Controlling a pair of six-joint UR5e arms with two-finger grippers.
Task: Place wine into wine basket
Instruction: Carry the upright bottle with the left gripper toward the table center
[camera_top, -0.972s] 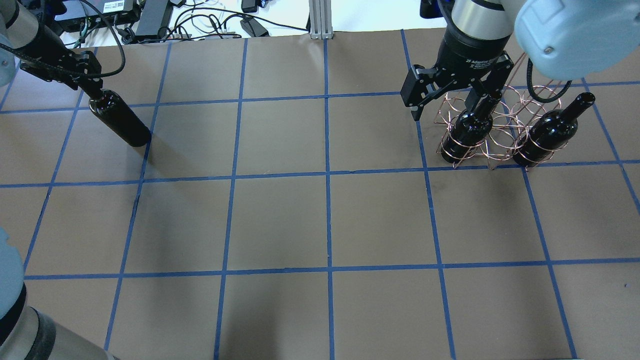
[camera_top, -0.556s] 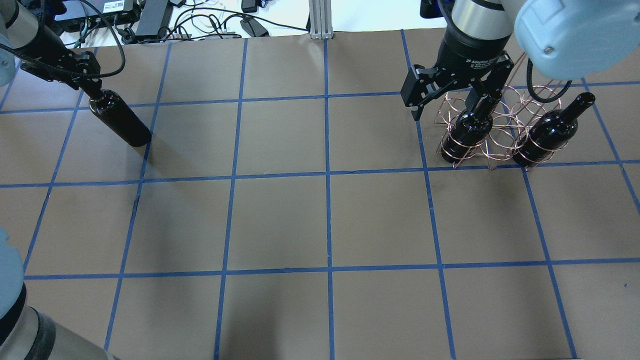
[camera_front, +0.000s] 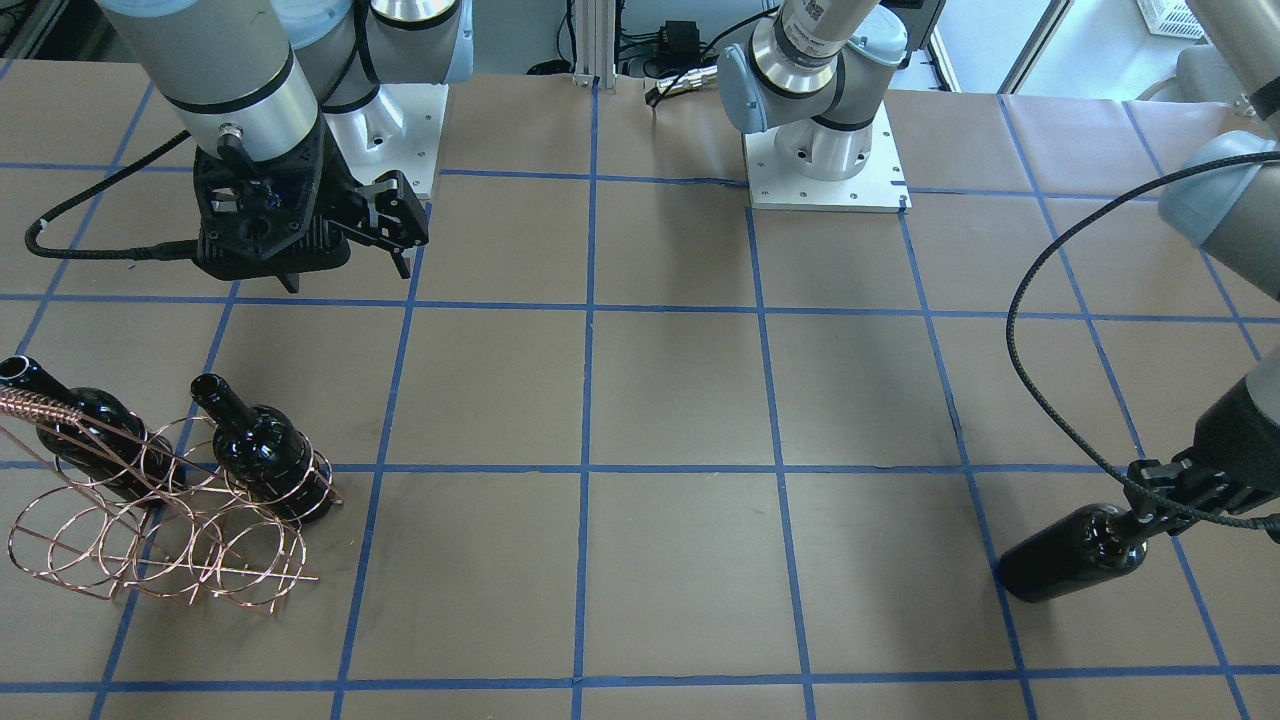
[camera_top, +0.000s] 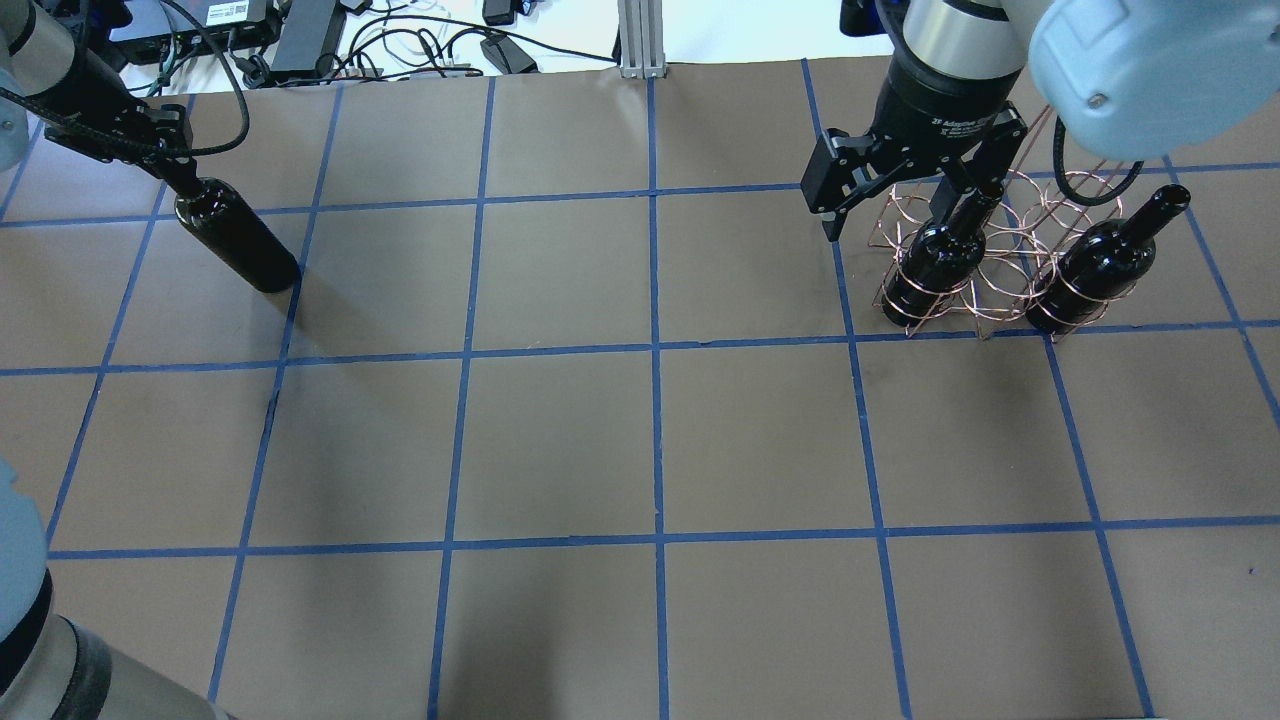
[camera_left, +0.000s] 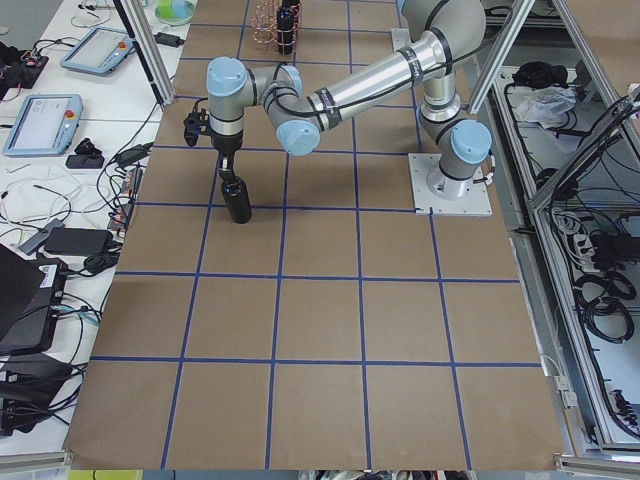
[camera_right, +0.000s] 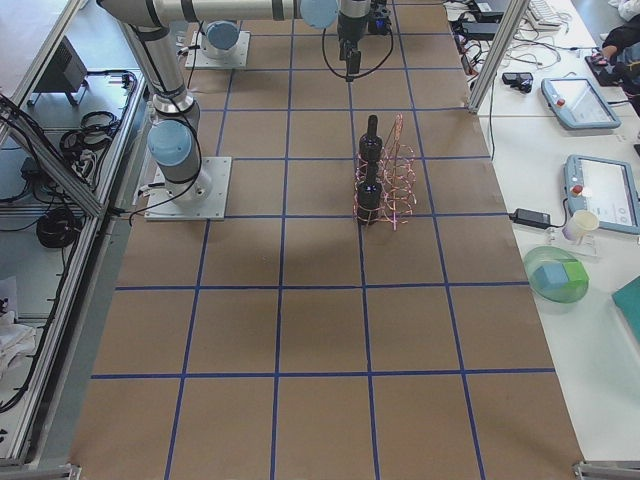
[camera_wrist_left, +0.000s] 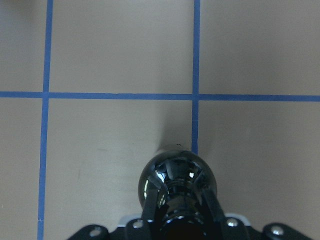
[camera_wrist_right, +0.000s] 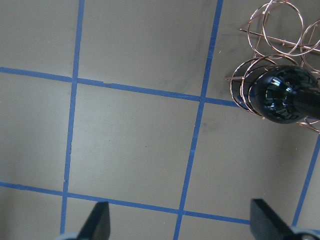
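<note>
Left pincer (camera_top: 183, 183) clenched on wine (camera_top: 240, 242) neck | right pincer (camera_top: 903, 208) released, raised near wine basket (camera_front: 160, 520) | basket holds two other bottles (camera_top: 935, 265) | wine well apart from basket

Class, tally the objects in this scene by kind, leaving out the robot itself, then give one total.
glossy near-black glass wine bottles: 3
copper-coloured thin-wire basket: 1
Total: 4
</note>
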